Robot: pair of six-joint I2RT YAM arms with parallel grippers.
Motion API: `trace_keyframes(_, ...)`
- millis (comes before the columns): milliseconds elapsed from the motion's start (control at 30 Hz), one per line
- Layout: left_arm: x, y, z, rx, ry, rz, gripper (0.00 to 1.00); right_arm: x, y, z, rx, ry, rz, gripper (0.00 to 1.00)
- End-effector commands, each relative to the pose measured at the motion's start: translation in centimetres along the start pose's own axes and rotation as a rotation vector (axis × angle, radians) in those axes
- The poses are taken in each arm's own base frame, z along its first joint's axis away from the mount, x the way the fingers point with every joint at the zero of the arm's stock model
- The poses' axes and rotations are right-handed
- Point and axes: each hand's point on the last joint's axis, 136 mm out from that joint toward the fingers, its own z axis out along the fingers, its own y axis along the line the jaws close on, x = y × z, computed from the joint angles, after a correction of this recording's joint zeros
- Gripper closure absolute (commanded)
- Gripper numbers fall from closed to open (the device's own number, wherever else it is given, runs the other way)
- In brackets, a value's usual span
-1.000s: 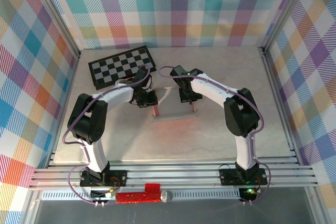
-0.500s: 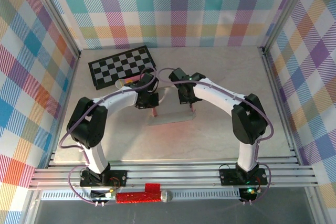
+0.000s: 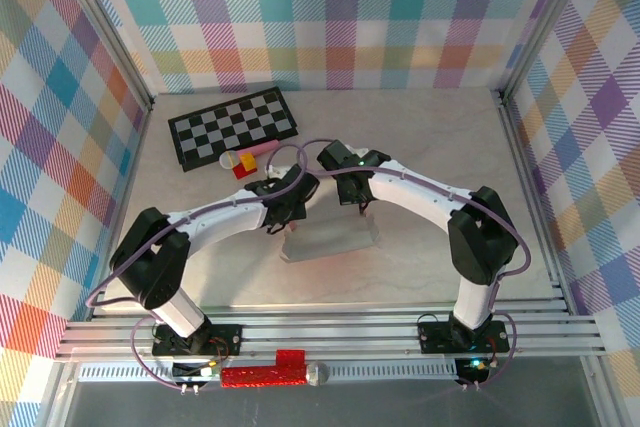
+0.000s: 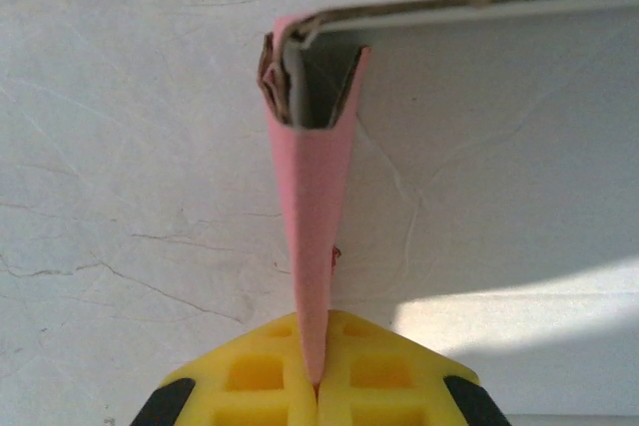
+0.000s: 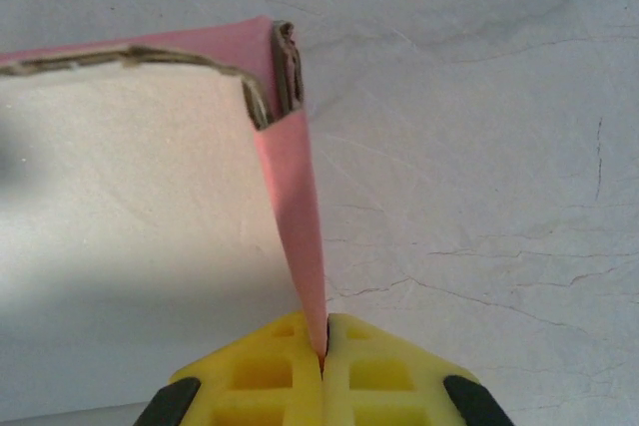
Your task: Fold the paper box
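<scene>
- We are seeing the left gripper pinching an upright pink wall of the paper box. Its yellow fingers are pressing together with only the thin card between them.
- The right gripper is doing the same at the opposite end, its yellow fingers clamping another upright pink flap (the card's edge is running straight into the seam between them).
- In each wrist view the held wall is meeting a folded corner, where a long side wall is turning off along the pale floor of the box.
- From above, we are watching both arms reaching forward and bending inward toward each other. The left one is bent sharply and the right one is arched at the elbow.
- The box is sitting near the middle of the table, between the two grippers and well apart from the checkered board at the far left.
- Small coloured blocks are lying at that board's near edge.
</scene>
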Motion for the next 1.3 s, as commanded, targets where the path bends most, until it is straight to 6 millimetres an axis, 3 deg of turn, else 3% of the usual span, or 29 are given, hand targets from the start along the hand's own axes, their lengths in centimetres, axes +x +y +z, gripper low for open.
trace_keyframes(0,-0.2,0.8,-0.8,-0.001,-0.029,-0.025,1.0,0.2,-1.1,0.7,0.066,-0.003,0.011,1.0)
trace_keyframes(233,-0.5,-1.0,-2.1,0.114,-0.019,-0.018,1.0,0.7,-0.9,2.2,0.127,0.056,-0.032,1.0)
trace_keyframes(400,0.0,-1.3,-2.0,0.132,0.007,-0.009,1.0,0.7,-0.7,2.6,0.134,0.067,-0.034,1.0)
trace_keyframes(700,1.3,-0.4,0.3,0.053,0.049,0.024,1.0,1.1,0.0,2.5,0.09,0.09,-0.025,1.0)
trace_keyframes(1100,1.9,-0.3,3.0,-0.002,0.084,0.032,0.83,0.8,0.2,2.1,0.068,0.076,-0.006,1.0)
trace_keyframes(1267,2.0,0.1,3.7,-0.039,0.093,0.047,0.88,0.7,0.3,2.1,0.061,0.071,-0.006,1.0)
